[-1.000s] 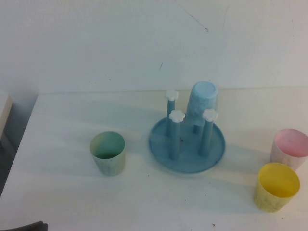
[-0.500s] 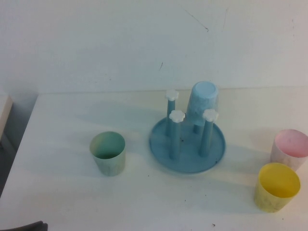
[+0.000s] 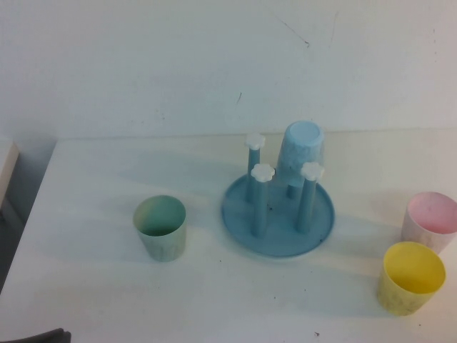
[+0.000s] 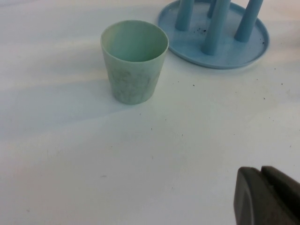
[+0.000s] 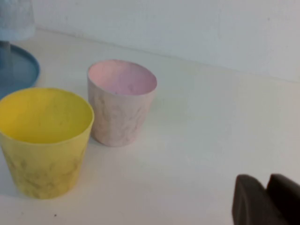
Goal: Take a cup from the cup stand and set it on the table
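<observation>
White and matte, the large flat tabletop [image 3: 107,286] carries every item observed. The blue round plastic cup stand [image 3: 278,214], a dish with four upright pegs topped by white flower-shaped caps, serves as the reference landmark. A light blue tapered plastic cup [image 3: 300,151] sits inverted on the stand's rear peg, on the wall side; the three other pegs are bare.

The pale mint-green tapered plastic cup [image 3: 161,227] without handle stands upright, mouth up, on the table to the left of the stand, apart from its dish rim. The left wrist view confirms a strip of bare table between the mint-green cup [image 4: 134,60] and the stand's dish [image 4: 220,49].

A yellow tapered plastic cup [image 3: 410,277] stands upright to the right of the stand and nearer the robot. A pale pink tapered plastic cup [image 3: 430,221] stands upright just behind the yellow one, also right of the stand.

The left gripper [image 4: 268,197] is drawn back from the stand on the mint-green cup's side, fingers pressed together, holding nothing. The right gripper [image 5: 267,199] is beyond the pink and yellow cups from the stand, fingers pressed together, holding nothing.
</observation>
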